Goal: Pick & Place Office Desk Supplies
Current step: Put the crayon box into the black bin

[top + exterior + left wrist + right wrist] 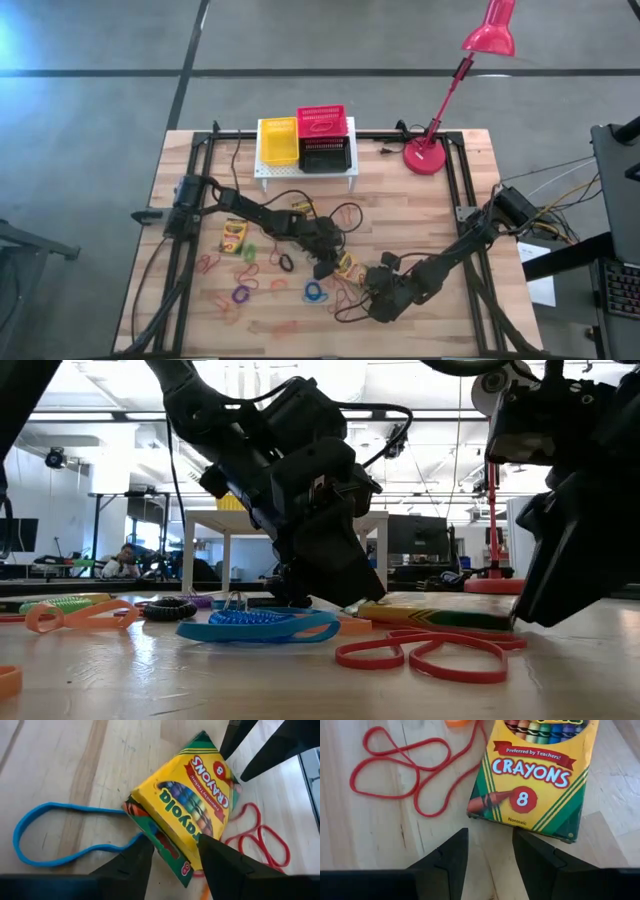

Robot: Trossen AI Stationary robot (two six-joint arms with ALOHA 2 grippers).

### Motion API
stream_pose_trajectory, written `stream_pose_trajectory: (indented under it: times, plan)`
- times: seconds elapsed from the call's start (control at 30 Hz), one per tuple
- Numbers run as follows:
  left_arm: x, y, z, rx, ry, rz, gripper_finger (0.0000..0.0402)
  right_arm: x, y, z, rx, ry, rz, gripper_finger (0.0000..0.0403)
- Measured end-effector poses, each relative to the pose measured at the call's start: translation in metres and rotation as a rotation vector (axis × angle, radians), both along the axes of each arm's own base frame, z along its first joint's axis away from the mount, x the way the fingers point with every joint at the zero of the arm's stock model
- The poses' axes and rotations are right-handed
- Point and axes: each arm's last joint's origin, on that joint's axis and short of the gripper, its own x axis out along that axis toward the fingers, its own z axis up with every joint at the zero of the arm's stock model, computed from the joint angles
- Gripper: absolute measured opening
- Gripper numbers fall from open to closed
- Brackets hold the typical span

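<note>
Yellow-and-green crayon box (536, 775), red elastic loop (405, 767), blue loop (60, 834)

crayon box (345, 265) hemmed between both tools, elastic loops (243, 294) scattered around

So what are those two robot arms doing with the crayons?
Both arms meet at one small yellow-and-green crayon box lying flat on the wooden table. The left tool has its open fingers at one end of the box, the right tool waits open by the other end. Nothing is lifted yet. Coloured elastic loops lie scattered around.
</note>
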Motion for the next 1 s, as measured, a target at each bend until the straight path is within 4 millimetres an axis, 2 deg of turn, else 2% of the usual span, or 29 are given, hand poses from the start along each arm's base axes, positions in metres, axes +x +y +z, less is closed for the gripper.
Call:
stream_pose_trajectory:
  times: [0.13,0.43,0.5,0.73,1.0]
  plan:
    - [0.0,0.0,0.001,0.001,-0.005,0.001,0.0153,0.0,0.0,0.0,-0.001,0.0,0.0,0.0143]
    - [-0.002,0.0,0.009,0.012,-0.021,-0.029,0.0021,-0.001,0.001,0.0,-0.006,0.002,0.012,0.0132]
    - [-0.004,0.0,0.015,0.025,-0.022,-0.042,0.0008,-0.002,0.002,0.002,-0.011,0.005,0.027,0.0135]
    - [-0.018,0.002,0.057,0.072,-0.032,-0.084,0.0006,-0.007,0.01,0.023,0.011,-0.049,0.039,0.0141]
    - [-0.047,-0.001,0.113,0.125,-0.077,-0.156,0.0006,0.002,0.007,0.034,-0.121,-0.266,-0.064,0.0169]
